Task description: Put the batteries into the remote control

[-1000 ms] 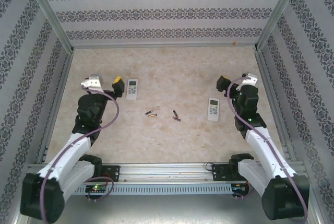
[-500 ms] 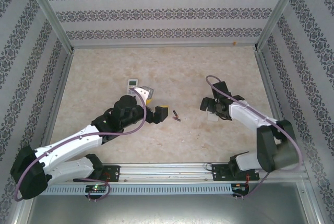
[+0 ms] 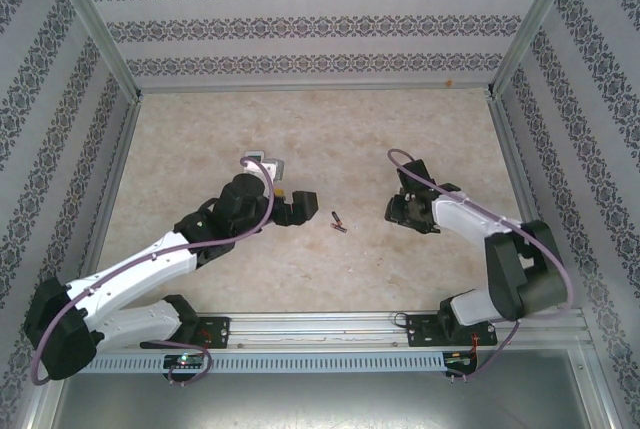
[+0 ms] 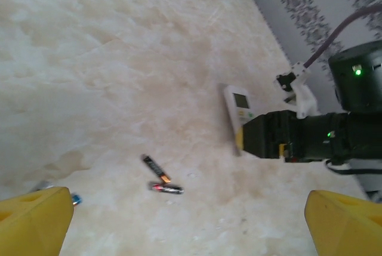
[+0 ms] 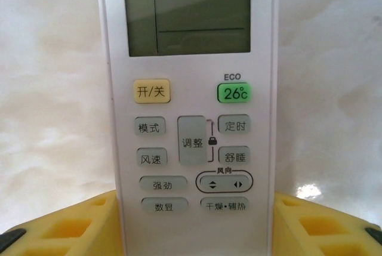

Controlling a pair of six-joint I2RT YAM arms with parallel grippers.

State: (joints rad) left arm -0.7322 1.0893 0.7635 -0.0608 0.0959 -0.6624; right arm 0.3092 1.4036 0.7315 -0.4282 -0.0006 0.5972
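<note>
Right wrist: remote keys legible (green 26°C) between right pincer fingers.

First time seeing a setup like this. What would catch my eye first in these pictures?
The white remote looms large in the right wrist view. Its green ECO button is bright, and the right gripper's yellow fingers hug both its edges. In the overhead view, two small batteries lie on the marbled table between the arms, just ahead of the left gripper, whose jaws stand wide open.
</note>
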